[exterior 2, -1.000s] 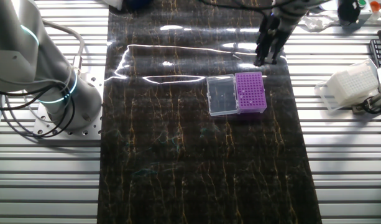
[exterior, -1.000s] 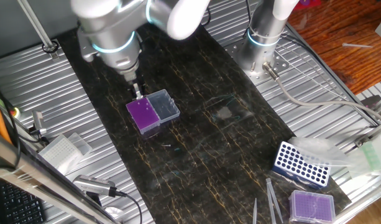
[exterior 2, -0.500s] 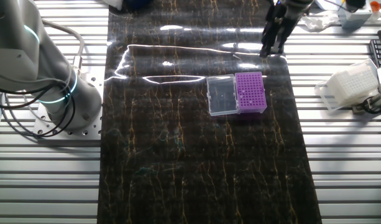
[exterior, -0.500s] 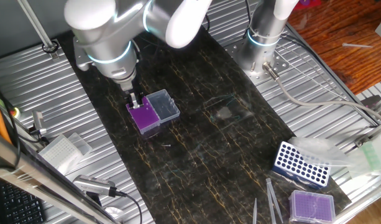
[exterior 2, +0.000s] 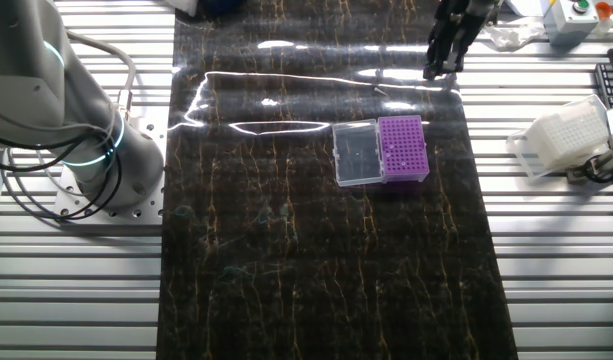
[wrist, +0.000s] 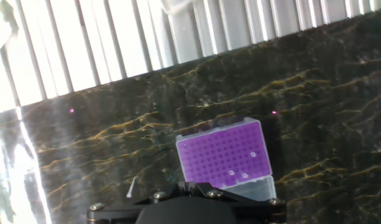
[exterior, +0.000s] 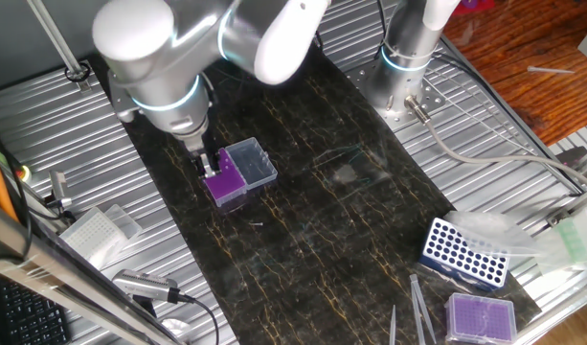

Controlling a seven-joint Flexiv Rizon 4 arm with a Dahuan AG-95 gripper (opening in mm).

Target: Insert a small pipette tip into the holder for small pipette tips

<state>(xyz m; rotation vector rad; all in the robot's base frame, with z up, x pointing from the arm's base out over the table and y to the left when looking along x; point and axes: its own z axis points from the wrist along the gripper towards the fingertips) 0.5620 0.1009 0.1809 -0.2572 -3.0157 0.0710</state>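
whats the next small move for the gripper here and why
Probably a short sideways shift to bring the gripper over the purple rack's hole grid before lowering. In the other fixed view its fingertips appear to hang past the rack's edge, over the mat, and the hand view shows the grid off centre. The lid lies open. Whether a tip is held is too small to tell.

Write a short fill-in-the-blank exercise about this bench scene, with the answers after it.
1. The deep-purple grid rack has its clear plastic lid swung ____.
2. The rack stands on the ____ marbled mat.
3. In the other fixed view, the claw hangs ____ the rack, not touching it.

Missing words: open; black; above
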